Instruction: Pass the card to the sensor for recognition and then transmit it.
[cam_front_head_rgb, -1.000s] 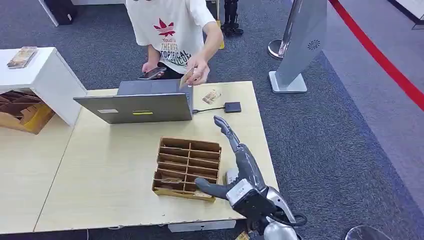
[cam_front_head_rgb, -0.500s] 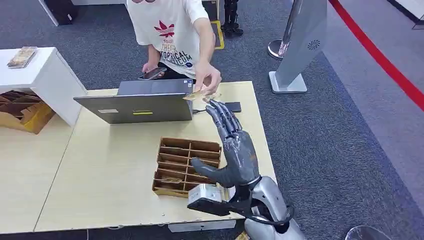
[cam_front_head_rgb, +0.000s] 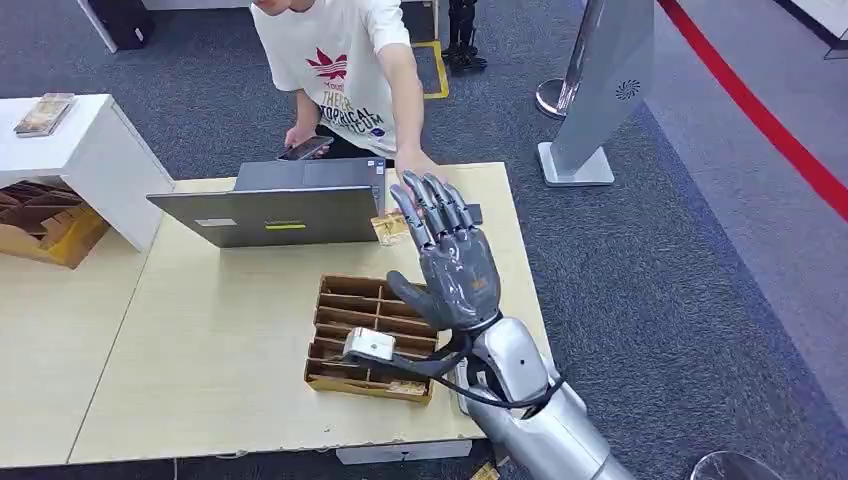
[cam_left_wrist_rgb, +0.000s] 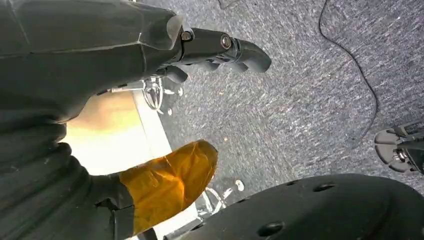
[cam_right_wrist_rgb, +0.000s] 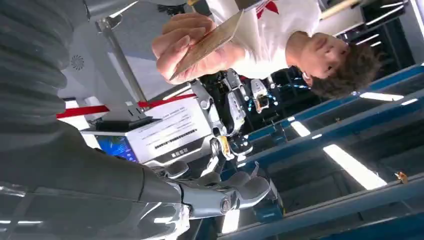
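Our right hand (cam_front_head_rgb: 455, 262) is raised at 12 o'clock, fingers spread, empty; the person's hand (cam_right_wrist_rgb: 187, 45) holds the card (cam_right_wrist_rgb: 207, 44) beyond. Our left hand's (cam_left_wrist_rgb: 150, 45) grasp we cannot tell.

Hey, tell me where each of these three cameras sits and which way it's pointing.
Head view: high on the body, looking down on the table, laptop and raised right hand.
Left wrist view: behind the hanging left hand, facing the carpet.
Right wrist view: behind the right hand, aimed up at the person's hand holding a card.
Shared: head and right wrist views both show the right hand, the person and the card.
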